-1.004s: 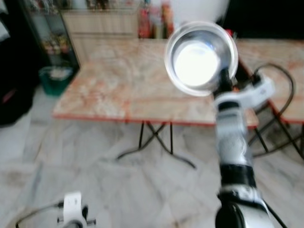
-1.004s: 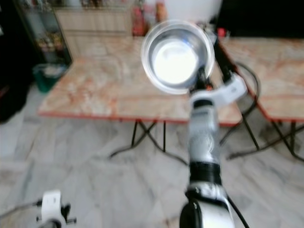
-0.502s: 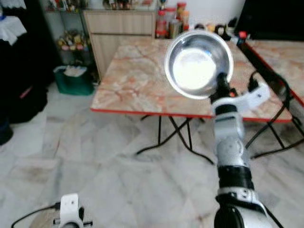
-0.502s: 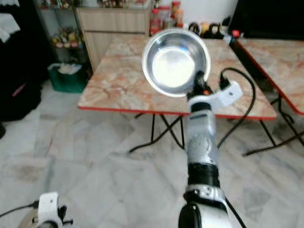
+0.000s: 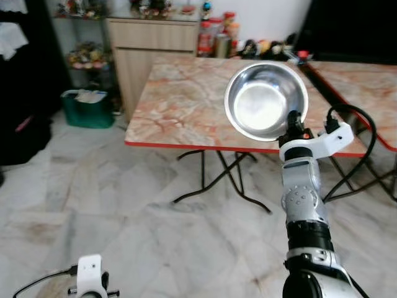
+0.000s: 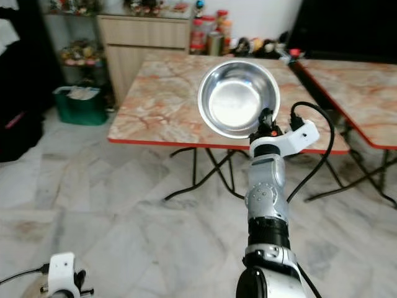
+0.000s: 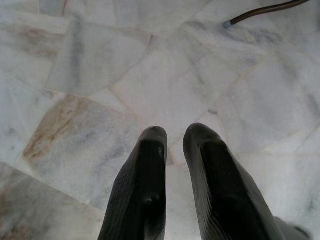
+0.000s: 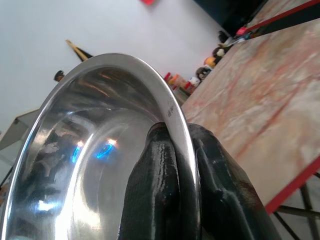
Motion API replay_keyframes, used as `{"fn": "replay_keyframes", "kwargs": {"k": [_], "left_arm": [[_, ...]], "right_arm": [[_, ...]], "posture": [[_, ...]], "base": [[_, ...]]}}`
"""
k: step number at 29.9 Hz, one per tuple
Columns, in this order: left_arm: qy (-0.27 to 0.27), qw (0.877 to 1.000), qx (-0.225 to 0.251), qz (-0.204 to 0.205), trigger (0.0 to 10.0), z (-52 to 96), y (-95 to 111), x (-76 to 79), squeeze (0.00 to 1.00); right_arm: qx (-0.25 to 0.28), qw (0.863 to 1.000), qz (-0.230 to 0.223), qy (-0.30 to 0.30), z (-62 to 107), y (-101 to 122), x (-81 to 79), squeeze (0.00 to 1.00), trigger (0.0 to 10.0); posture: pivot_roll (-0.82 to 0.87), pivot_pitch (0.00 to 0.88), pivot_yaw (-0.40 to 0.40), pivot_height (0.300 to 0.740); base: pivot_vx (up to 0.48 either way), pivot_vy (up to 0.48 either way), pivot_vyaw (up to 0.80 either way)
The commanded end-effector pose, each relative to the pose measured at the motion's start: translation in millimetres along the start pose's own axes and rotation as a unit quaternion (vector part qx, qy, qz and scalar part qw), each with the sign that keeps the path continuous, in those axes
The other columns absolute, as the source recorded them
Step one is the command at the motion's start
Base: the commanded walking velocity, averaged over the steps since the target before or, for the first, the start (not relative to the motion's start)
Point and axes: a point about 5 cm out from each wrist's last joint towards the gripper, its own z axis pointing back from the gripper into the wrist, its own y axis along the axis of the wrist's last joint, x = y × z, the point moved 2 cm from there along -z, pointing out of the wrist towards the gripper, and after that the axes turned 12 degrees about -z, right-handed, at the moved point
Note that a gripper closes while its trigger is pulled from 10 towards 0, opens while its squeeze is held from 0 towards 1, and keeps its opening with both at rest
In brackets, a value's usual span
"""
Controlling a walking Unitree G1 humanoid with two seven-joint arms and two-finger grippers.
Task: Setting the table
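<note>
Right gripper [image 8: 175, 165] is clamped on the rim of the steel bowl [image 5: 265, 101], one black finger inside the wall and one outside, as the right wrist view shows plainly; the bowl is held up in the air in front of the robot, above the floor and short of the table, touching nothing but the fingers; left gripper [image 7: 174, 145] hangs idle over the marble floor [image 7: 150, 75], its two fingers nearly together with a thin gap and nothing between them.

By my reading the step in hand is the carry: the bowl is gripped and is being brought toward the marble-topped table [image 5: 180, 105], whose near red edge lies a little way ahead across open floor; a second table [image 5: 363, 77] stands just beside it on the robot's right; jars and bottles [image 5: 214, 38] sit at the far end by the wall.

The bowl is tipped on edge, its open mouth facing back toward the head camera and its base toward the table; being round it has no true long axis, only the axis through mouth and base, which runs roughly level and forward.

The next move likely calls for closing on the table, turning the wrist so the mouth faces up, then lowering the base flat onto the top before the fingers let go of the rim.
</note>
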Motion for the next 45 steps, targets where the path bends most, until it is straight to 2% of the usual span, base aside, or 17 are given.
{"fn": "replay_keyframes", "kwargs": {"k": [1, 3, 5, 6, 8, 9, 10, 11, 13, 23, 29, 36, 45], "left_arm": [[-0.009, 1.000, -0.008, 0.000, 10.0, 0.8, -3.7, 5.0, 0.00], [-0.010, 1.000, -0.008, 0.000, 10.0, 0.9, -3.8, 5.4, 0.00], [-0.010, 1.000, -0.008, 0.002, 10.0, 0.5, -3.1, 7.0, 0.00], [-0.011, 1.000, -0.008, 0.002, 10.0, 0.5, -2.9, 7.6, 0.00], [-0.011, 1.000, -0.007, 0.003, 10.0, 0.1, -1.9, 9.0, 0.00], [-0.011, 1.000, -0.007, 0.003, 10.0, 0.1, -1.9, 9.0, 0.00], [-0.012, 1.000, -0.007, 0.004, 10.0, 0.0, -1.7, 9.4, 0.00], [-0.013, 1.000, -0.006, 0.004, 10.0, -0.1, -1.3, 10.5, 0.00], [-0.013, 1.000, -0.006, 0.005, 10.0, -0.2, -1.1, 11.4, 0.00], [-0.016, 1.000, -0.005, 0.007, 10.0, -0.4, -0.6, 13.2, 0.00], [-0.016, 1.000, -0.004, 0.005, 10.0, -0.5, -0.2, 13.6, 0.00], [-0.019, 1.000, -0.006, 0.003, 10.0, -0.2, -1.0, 14.6, 0.00], [-0.025, 1.000, -0.005, 0.003, 10.0, 0.4, -1.6, 19.4, 0.00]], "right_arm": [[0.010, 1.000, 0.009, -0.010, -0.4, 6.3, 6.0, 0.00, 10.0], [0.005, 1.000, 0.022, -0.017, 0.4, 5.5, 12.0, 0.00, 10.0], [-0.019, 0.994, 0.100, -0.049, 3.8, 0.1, 32.8, 0.00, 10.0], [-0.024, 0.992, 0.115, -0.051, 5.0, -0.8, 36.5, 0.00, 10.0], [-0.040, 0.982, 0.176, -0.054, 7.6, -2.2, 45.5, 0.00, 10.0], [-0.040, 0.982, 0.176, -0.054, 7.6, -2.2, 45.5, 0.00, 10.0], [-0.043, 0.978, 0.196, -0.052, 7.9, -2.0, 46.7, 0.00, 10.0], [-0.056, 0.963, 0.261, -0.046, 8.6, -2.5, 49.9, 0.00, 10.0], [-0.059, 0.955, 0.287, -0.041, 8.6, -1.6, 50.9, 0.00, 10.0], [-0.042, 0.962, 0.268, -0.030, 3.6, 2.3, 45.8, 0.00, 10.0], [-0.040, 0.952, 0.303, -0.011, 3.9, -2.0, 39.7, 0.00, 10.0], [-0.038, 0.959, 0.281, -0.015, 3.9, -2.6, 41.4, 0.00, 10.0], [-0.035, 0.955, 0.295, -0.007, 7.5, -6.5, 41.5, 0.00, 10.0]], "posture": [[0.09, 0.000, -0.032, 0.740], [0.09, 0.000, -0.032, 0.740], [0.10, 0.000, -0.034, 0.740], [0.10, 0.000, -0.035, 0.740], [0.10, 0.000, -0.034, 0.740], [0.10, 0.000, -0.034, 0.740], [0.10, 0.000, -0.034, 0.740], [0.09, 0.000, -0.034, 0.740], [0.09, 0.000, -0.033, 0.740], [0.10, 0.000, -0.032, 0.740], [0.09, 0.000, -0.031, 0.740], [0.09, 0.000, -0.022, 0.740], [0.10, 0.000, -0.022, 0.740]], "base": [[0.341, 0.000, 0.00], [0.337, 0.000, 0.00], [0.339, 0.000, 0.00], [0.337, 0.000, 0.00], [0.343, 0.000, 0.00], [0.345, 0.000, 0.00], [0.345, 0.000, 0.00], [0.345, 0.000, 0.00], [0.345, 0.000, 0.00], [0.351, 0.000, 0.00], [0.442, 0.000, 0.23], [0.480, 0.000, 0.41], [0.480, 0.000, 0.22]]}}
